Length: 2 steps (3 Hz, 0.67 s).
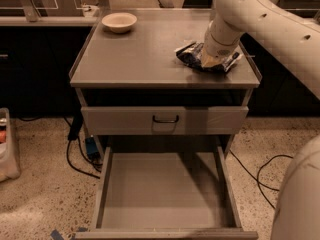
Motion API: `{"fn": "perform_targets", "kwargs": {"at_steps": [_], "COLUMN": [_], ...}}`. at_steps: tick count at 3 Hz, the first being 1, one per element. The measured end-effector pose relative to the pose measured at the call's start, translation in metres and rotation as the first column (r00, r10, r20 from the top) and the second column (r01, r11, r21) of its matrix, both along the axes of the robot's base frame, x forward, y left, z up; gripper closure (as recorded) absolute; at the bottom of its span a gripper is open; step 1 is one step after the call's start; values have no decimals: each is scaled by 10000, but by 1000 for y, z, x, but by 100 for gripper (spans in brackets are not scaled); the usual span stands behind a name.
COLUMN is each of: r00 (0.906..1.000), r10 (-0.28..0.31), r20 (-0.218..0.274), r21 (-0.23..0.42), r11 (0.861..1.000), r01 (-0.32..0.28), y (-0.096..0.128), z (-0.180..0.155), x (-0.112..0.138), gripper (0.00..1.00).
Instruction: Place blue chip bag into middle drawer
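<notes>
Resting atop the blue chip bag [187,55] are the jaws.

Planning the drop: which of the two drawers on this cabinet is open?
The lower one, the middle drawer, pulled out, bare floor showing; the handled drawer front above it is shut. The gripper is down on the blue chip bag on the cabinet top.

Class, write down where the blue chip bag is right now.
In the camera view, the blue chip bag lies on the right side of the cabinet top, directly under the end effector, far from the bowl at back left.
</notes>
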State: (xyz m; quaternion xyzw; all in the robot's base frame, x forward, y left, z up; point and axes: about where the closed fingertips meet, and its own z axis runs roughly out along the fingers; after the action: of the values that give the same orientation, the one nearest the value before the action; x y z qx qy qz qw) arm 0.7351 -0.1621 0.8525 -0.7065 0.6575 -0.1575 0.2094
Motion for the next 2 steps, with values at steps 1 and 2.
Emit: {"fn": "perform_targets", "kwargs": {"at_steps": [1,2], "r00": [10000,10000], "r10": [0,0], "r20": [-1,-3], "r21": [0,-5], "r11": [10000,10000], "r01": [0,0], "y": [0,0], "z": [0,0], "x": [0,0], "gripper": [5,0]}}
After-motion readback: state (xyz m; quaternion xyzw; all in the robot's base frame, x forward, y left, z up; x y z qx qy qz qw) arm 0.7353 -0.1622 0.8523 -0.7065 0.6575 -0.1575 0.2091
